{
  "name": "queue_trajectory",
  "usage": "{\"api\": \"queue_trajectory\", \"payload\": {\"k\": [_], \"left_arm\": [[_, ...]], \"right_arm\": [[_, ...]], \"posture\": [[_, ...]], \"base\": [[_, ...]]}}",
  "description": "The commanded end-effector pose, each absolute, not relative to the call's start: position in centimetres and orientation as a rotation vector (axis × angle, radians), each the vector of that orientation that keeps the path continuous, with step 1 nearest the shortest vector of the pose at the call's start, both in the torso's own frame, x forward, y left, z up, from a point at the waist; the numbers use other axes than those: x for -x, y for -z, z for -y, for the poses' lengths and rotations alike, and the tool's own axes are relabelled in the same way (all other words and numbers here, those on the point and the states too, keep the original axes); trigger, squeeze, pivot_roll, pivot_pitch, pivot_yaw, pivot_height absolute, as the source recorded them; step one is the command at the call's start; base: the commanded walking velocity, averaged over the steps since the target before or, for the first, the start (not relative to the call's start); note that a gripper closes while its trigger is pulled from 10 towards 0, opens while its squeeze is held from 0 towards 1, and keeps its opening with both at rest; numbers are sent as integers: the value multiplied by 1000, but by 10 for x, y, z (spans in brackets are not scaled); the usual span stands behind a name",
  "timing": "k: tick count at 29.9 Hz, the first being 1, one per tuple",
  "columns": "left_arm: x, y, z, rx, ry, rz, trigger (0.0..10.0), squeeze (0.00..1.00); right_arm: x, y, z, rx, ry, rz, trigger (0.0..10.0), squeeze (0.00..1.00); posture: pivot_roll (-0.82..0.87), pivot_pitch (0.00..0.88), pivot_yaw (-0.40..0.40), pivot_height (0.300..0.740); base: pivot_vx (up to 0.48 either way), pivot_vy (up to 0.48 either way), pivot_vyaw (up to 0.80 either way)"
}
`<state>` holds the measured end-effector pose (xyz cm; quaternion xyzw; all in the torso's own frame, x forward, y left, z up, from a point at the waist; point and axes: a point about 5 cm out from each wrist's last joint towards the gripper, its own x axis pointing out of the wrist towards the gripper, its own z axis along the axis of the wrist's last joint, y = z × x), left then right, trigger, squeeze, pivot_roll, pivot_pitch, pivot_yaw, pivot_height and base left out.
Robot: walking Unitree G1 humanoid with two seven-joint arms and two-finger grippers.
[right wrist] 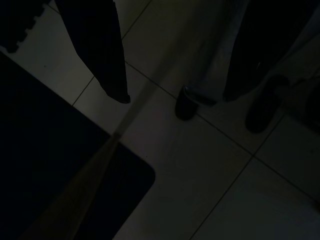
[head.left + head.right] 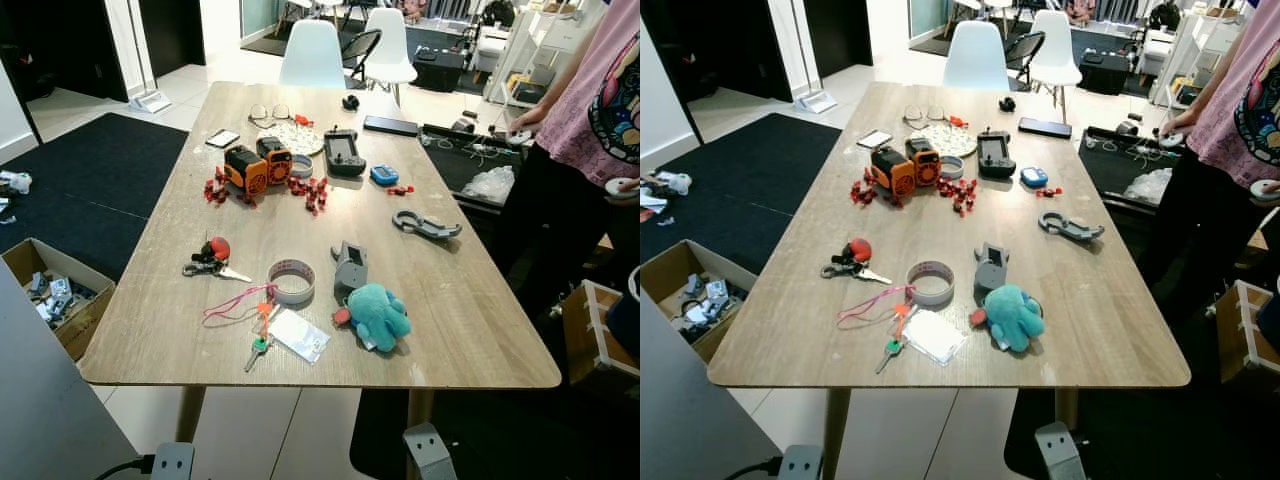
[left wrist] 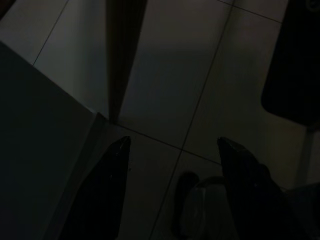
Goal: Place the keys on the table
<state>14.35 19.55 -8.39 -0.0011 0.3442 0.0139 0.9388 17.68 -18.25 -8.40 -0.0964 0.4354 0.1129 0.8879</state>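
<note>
On the long light-wood table (image 2: 470, 330), near its front edge, lie two bunches of keys. One is the silver keys with a black clip and a red ball fob (image 2: 208, 260), lying towards the left edge. The other is the small keys with a green head on a pink cord (image 2: 258, 330), just at the front edge, touching a clear plastic card sleeve (image 2: 300, 334). Beside them sit one grey tape roll (image 2: 291, 281), one teal plush toy (image 2: 379, 315) and one grey plastic block (image 2: 350, 268). Further back stand two orange and black boxes (image 2: 257, 165).

Both arms hang below the table's front edge. In the left wrist view the left gripper (image 3: 172, 150) points at the tiled floor (image 3: 165, 75), its fingers spread and empty. The right gripper (image 1: 175, 97) likewise faces the floor, fingers spread around nothing.

So the keys already rest on the table, up and ahead of both grippers. The pink-cord bunch lies with its long axis running from the front edge inward, and it looks nearer the left arm. A person in a pink shirt (image 2: 600, 100) stands at the right edge.
</note>
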Motion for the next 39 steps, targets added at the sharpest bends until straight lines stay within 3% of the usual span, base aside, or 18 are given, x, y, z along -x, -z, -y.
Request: {"api": "queue_trajectory", "payload": {"k": [1,28,39], "left_arm": [[-140,87,-193,28,-53,-726,10000,0],[-143,84,-193,42,-21,-699,10000,0],[-141,85,-194,60,-27,-701,10000,0]], "right_arm": [[-172,86,184,214,-249,-926,10000,0],[-172,86,187,208,-228,-930,10000,0],[-172,86,188,210,-229,-929,10000,0]], "posture": [[73,76,-94,740],[70,49,-90,740],[74,45,-93,740]], "base": [[0,0,0],[0,0,0],[-441,0,0]]}}
